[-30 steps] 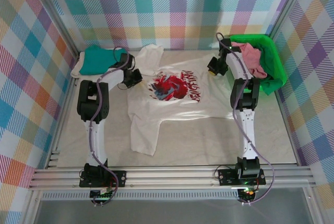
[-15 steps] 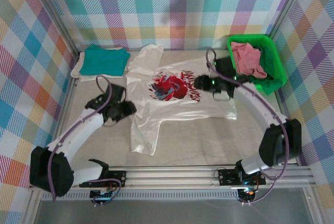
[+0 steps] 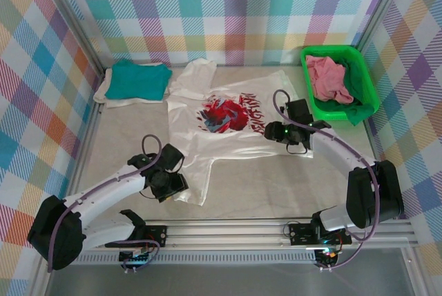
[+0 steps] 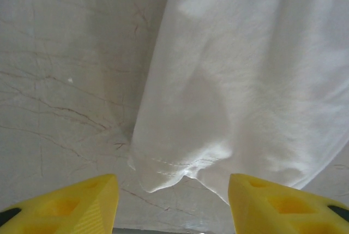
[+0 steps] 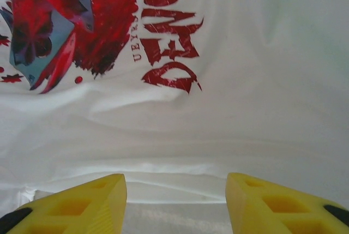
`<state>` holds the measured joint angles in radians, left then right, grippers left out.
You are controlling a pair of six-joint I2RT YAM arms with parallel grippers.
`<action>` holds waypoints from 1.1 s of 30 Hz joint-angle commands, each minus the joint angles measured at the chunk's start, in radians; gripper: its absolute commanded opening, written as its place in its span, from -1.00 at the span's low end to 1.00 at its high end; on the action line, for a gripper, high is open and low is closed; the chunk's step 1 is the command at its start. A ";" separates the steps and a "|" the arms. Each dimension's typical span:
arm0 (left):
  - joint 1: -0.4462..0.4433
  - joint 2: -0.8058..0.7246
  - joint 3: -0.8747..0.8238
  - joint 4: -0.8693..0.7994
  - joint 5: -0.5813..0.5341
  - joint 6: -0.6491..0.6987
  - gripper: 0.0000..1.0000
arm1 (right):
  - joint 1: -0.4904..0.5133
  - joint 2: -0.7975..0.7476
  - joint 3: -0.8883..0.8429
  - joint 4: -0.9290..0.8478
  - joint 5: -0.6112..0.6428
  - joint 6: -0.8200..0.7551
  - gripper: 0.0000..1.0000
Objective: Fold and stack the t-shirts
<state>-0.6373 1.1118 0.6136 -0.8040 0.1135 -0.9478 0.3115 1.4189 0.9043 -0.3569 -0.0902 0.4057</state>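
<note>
Top external view: nearest the arm bases, the left gripper (image 3: 174,184) hangs low over the pale table (image 3: 290,185), just beside the near sleeve (image 3: 195,184) of the white t-shirt (image 3: 228,145). From the left wrist, its yellow fingers (image 4: 82,201) stand apart with nothing between them, and the sleeve's stitched end lies on the table just ahead of the gap. The cloth runs away to the upper right and bare table shows to the left. Farther in and to the right, the right gripper (image 3: 280,134) hovers at the near right part of the same shirt. In the right wrist view its jaws are likewise spread and empty. A hemmed edge of the shirt lies just in front of them, and a strip of table shows below it. The red lettering (image 5: 169,54) and the red-and-blue graphic (image 5: 60,27) lie beyond. The white t-shirt is spread flat across the middle of the table, print side up, with its other sleeve reaching toward the back wall. At the far left a teal t-shirt (image 3: 140,79) lies folded on top of a cream t-shirt (image 3: 102,94). At the far right a pink t-shirt (image 3: 328,79) sits crumpled inside a green basket (image 3: 366,89), well apart from the white shirt.
</note>
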 commanded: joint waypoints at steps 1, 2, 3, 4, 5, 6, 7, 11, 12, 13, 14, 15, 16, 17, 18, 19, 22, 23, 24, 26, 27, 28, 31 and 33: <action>-0.013 0.017 -0.044 0.057 0.015 -0.037 0.09 | 0.001 0.011 0.018 0.058 -0.013 -0.002 0.04; -0.013 0.023 -0.057 0.080 0.019 -0.038 0.09 | 0.001 0.012 0.018 0.059 -0.016 -0.002 0.04; -0.013 0.031 -0.065 0.098 0.017 -0.038 0.09 | 0.001 0.012 0.019 0.056 -0.017 0.000 0.05; -0.013 0.038 -0.071 0.113 0.015 -0.033 0.09 | 0.002 0.012 0.018 0.055 -0.019 0.001 0.05; -0.013 0.043 -0.079 0.130 0.010 -0.028 0.09 | 0.002 0.010 0.017 0.058 -0.023 0.001 0.05; -0.013 0.049 -0.083 0.145 0.005 -0.026 0.07 | 0.002 0.008 0.012 0.060 -0.026 0.003 0.05; -0.013 0.053 -0.087 0.159 0.000 -0.022 0.02 | 0.001 0.005 0.010 0.061 -0.028 0.006 0.05; -0.013 0.045 -0.084 0.194 -0.033 -0.002 -0.34 | 0.003 -0.021 -0.013 0.054 -0.034 0.023 0.06; -0.013 0.038 -0.086 0.198 -0.050 0.002 -0.44 | 0.002 -0.032 -0.025 0.047 -0.030 0.031 0.06; -0.013 0.031 -0.090 0.201 -0.065 0.004 -0.52 | 0.002 -0.041 -0.035 0.038 -0.021 0.040 0.06; -0.012 0.027 -0.092 0.200 -0.080 0.004 -0.70 | 0.001 -0.054 -0.047 0.022 -0.006 0.051 0.06; -0.012 0.021 -0.088 0.194 -0.095 0.006 -0.89 | 0.000 -0.066 -0.059 -0.002 0.015 0.066 0.07; -0.012 0.017 -0.083 0.186 -0.109 0.014 -0.94 | -0.001 -0.077 -0.065 -0.034 0.046 0.085 0.07; -0.012 0.012 -0.074 0.170 -0.129 0.020 -0.96 | -0.007 -0.087 -0.069 -0.085 0.083 0.113 0.09; -0.010 0.006 -0.063 0.155 -0.153 0.026 -1.00 | -0.027 -0.101 -0.074 -0.134 0.098 0.143 0.14; -0.009 0.001 -0.058 0.149 -0.163 0.030 -1.00 | -0.054 -0.113 -0.085 -0.169 0.089 0.167 0.14; 0.003 -0.024 -0.052 0.145 -0.191 0.035 -1.00 | -0.200 -0.163 -0.145 -0.232 0.036 0.215 0.14; 0.006 -0.036 -0.057 0.151 -0.196 0.036 -1.00 | -0.255 -0.179 -0.167 -0.241 0.025 0.221 0.14; 0.012 -0.044 -0.063 0.153 -0.200 0.037 -1.00 | -0.305 -0.189 -0.185 -0.245 0.010 0.222 0.12; 0.024 -0.055 -0.070 0.154 -0.205 0.044 -1.00 | -0.384 -0.189 -0.201 -0.241 -0.037 0.212 0.12; 0.030 -0.060 -0.072 0.147 -0.210 0.046 -1.00 | -0.417 -0.176 -0.201 -0.244 -0.050 0.202 0.12; 0.034 -0.065 -0.076 0.146 -0.216 0.047 -1.00 | -0.446 -0.162 -0.200 -0.244 -0.058 0.194 0.12; 0.050 -0.084 -0.094 0.165 -0.209 0.052 -1.00 | -0.483 -0.103 -0.191 -0.204 -0.110 0.162 0.12; 0.056 -0.090 -0.105 0.177 -0.203 0.053 -1.00 | -0.483 -0.063 -0.182 -0.186 -0.151 0.171 0.12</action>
<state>-0.5938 1.0393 0.5297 -0.6243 -0.0704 -0.9138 -0.1684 1.3121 0.7086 -0.5552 -0.1490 0.5869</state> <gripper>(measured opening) 0.051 0.561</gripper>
